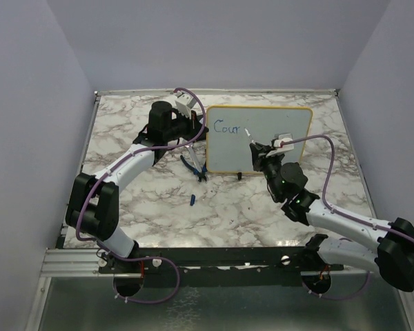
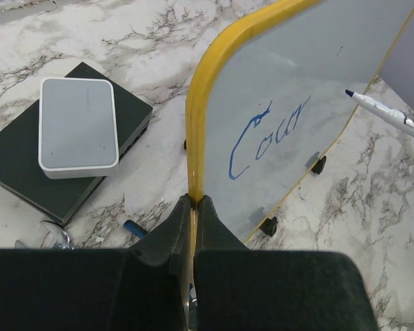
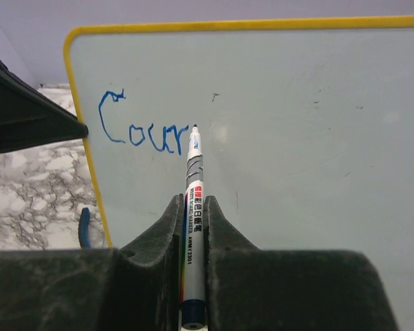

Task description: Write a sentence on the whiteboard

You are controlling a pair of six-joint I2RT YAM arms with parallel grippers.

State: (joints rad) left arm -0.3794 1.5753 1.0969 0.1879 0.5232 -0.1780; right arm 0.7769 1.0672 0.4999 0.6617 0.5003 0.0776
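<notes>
**Board upright, both my jaws full**

The whiteboard (image 1: 259, 138) stands on edge on its small black feet (image 2: 319, 165), in the upper middle of the overhead view and a little right of centre. Its long axis runs left to right across that frame. Its writing face points down the picture, toward the bases of my arms. The yellow frame runs all round it, with rounded corners. In the upper left of the face, blue letters (image 3: 141, 131) spell "Cour". The row of letters runs along the long axis.

My left gripper (image 2: 195, 201) is pinched narrow on the board's left edge, with the yellow frame squeezed between the two pads. In the left wrist view that edge rises straight up from my fingertips.

My right gripper (image 3: 193, 203) is clamped on a marker (image 3: 194, 165). The marker's barrel lies along the gap between the jaws and its tip points at the board. The tip sits just right of the last "r", level with the letters. I cannot tell whether it touches the surface.

A small grey-and-black box (image 2: 79, 131) lies flat on the marble tabletop (image 1: 138, 207), at the left of the left wrist view, near the board's clamped edge. Blue-handled pliers (image 1: 195, 167) lie on the marble below the board's lower left corner in the overhead view. A small blue piece (image 1: 192, 200) lies lower down, apart from them.
</notes>
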